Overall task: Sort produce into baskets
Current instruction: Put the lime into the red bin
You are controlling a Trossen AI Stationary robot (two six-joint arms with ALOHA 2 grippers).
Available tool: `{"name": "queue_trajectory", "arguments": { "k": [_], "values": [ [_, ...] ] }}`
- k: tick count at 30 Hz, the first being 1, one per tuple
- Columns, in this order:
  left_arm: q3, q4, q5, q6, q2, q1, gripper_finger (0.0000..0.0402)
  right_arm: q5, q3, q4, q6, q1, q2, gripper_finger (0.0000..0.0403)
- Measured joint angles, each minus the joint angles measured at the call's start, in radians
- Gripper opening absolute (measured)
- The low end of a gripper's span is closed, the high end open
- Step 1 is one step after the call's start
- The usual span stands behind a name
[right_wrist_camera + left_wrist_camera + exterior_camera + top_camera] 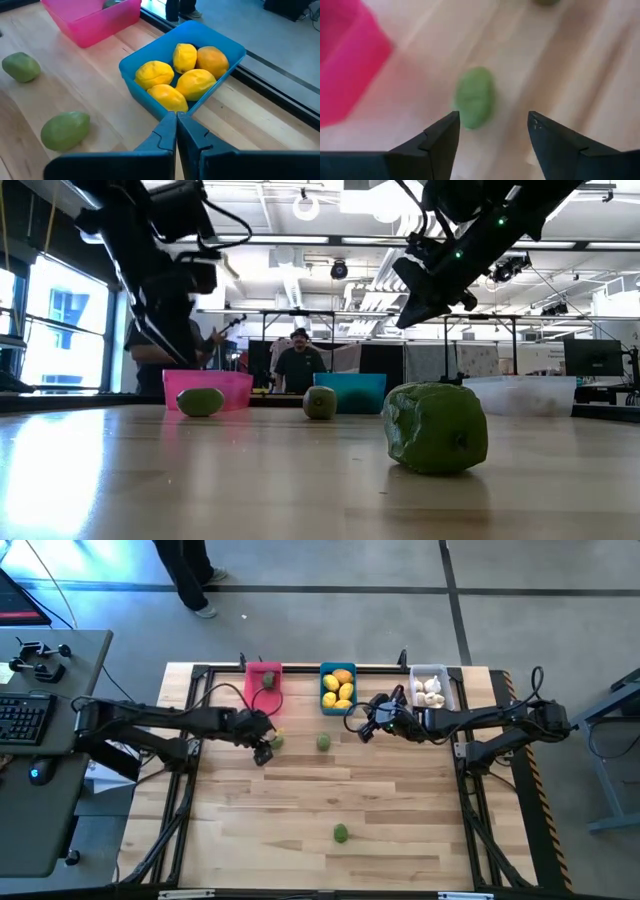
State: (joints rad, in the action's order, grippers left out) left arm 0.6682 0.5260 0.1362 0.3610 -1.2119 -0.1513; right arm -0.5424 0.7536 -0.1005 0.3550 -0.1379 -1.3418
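My rig's two arms are dark, jointed and draped with looping black cables. The left gripper (492,132) ends in two black, wedge-shaped fingers (437,140); small green lights glow on the housing behind the right gripper (368,726).

Left arm reaches in from the left side of the table, extended toward the pink basket (264,685); left gripper (264,747) sits just in front of that basket's near edge, pointed down at the tabletop, fingers (437,142) spread wide apart. Right arm reaches in from the right side, elbow well away from the pink basket, forearm stretched toward it across the back of the table; right gripper (368,728) stops well short of it, raised above the table, fingers (165,132) pressed together, nothing between them.
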Motion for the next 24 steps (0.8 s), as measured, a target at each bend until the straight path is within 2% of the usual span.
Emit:
{"name": "queue_trajectory", "arguments": {
  "k": [5, 11, 24],
  "values": [
    [0.000, -0.029, 0.070, -0.063, -0.067, -0.009, 0.0225, 0.000, 0.000, 0.000, -0.001, 0.000, 0.000, 0.0001],
    [0.000, -0.113, 0.024, -0.106, -0.135, -0.040, 0.0225, 0.000, 0.000, 0.000, 0.002, 0.000, 0.000, 0.0001],
    [0.000, -0.105, -0.022, -0.174, -0.240, -0.065, 0.0225, 0.000, 0.000, 0.000, 0.005, 0.000, 0.000, 0.0001]
  ]
}}
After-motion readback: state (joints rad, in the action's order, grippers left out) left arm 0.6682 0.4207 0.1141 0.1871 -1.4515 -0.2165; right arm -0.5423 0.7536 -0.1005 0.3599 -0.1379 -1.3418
